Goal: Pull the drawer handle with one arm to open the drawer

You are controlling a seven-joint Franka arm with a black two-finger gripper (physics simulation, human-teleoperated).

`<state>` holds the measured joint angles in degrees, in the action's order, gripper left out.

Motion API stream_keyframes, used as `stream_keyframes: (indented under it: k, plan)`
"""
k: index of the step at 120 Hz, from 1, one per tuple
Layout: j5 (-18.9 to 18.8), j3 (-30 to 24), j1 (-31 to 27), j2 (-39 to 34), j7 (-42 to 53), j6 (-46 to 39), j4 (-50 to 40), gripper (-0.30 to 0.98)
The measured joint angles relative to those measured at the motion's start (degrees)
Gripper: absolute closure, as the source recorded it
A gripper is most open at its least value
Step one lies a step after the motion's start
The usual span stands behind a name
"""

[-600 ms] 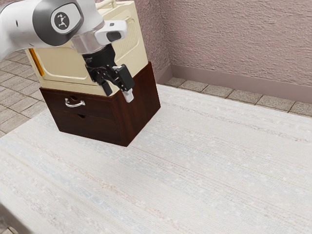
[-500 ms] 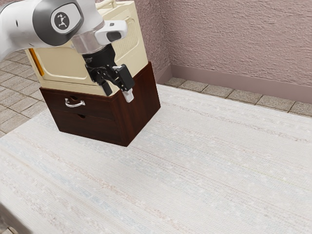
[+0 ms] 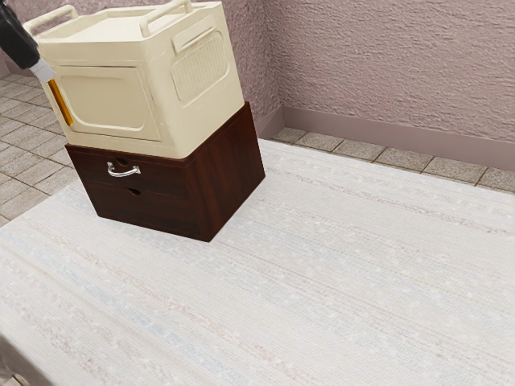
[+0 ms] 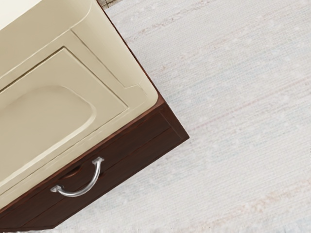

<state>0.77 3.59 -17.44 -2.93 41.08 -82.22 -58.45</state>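
Presumably, your end effector (image 3: 40,68) hangs out before the cream case (image 3: 105,104) to give you a frontal pull; whether it's wide or narrow, you can't tell. The silver handle (image 3: 123,173) sits lower, ungripped, on the shut upper drawer (image 3: 165,178).

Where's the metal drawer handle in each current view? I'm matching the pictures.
Exterior view: toward the left, slightly above mid-height; handle on the dark cabinet.
Wrist view: handle on the cabinet's front, bowing away from the cream box.
Shared landmark: that cream box, standing on the cabinet.
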Motion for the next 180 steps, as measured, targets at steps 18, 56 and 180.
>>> stream_keyframes:
  k: [18,56,180]
  plan:
    - [2.9,6.9,0.6,1.9,14.0,0.9,-4.0,0.00]
    - [6.0,10.9,-1.6,7.1,34.1,-0.7,-9.3,0.00]
    - [7.8,11.8,-0.3,7.1,64.2,-39.9,-34.2,0.32]
